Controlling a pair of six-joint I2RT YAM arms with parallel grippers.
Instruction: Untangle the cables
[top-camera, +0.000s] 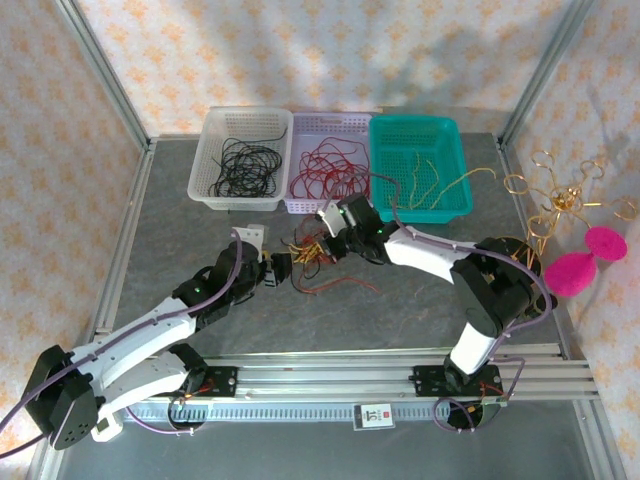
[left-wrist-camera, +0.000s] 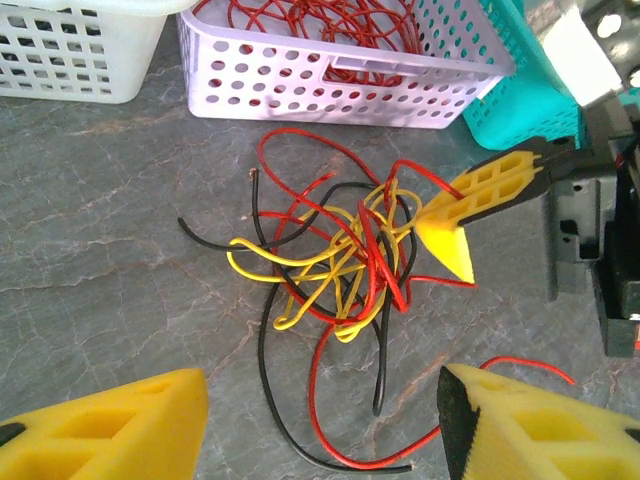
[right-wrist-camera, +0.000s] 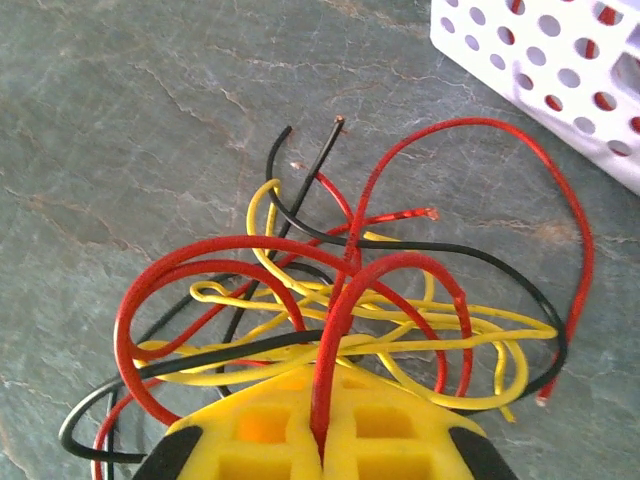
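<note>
The right gripper (right-wrist-camera: 320, 432) is hiding the clamped stretch of the cables (right-wrist-camera: 345, 300). Frame edges are cutting off both it and the left gripper (left-wrist-camera: 322, 385). From above, individual strands are blurring together.

**Tally by Kind**

Three baskets stood at twelve o'clock: white basket (top-camera: 235, 203), lavender basket (top-camera: 305, 207), teal basket (top-camera: 425, 213). One bunch of cables (left-wrist-camera: 350, 260), in three colours. Two claws: left claw (left-wrist-camera: 322, 400), right claw (right-wrist-camera: 320, 440). One gold ornament (top-camera: 562, 203) at three o'clock.
</note>
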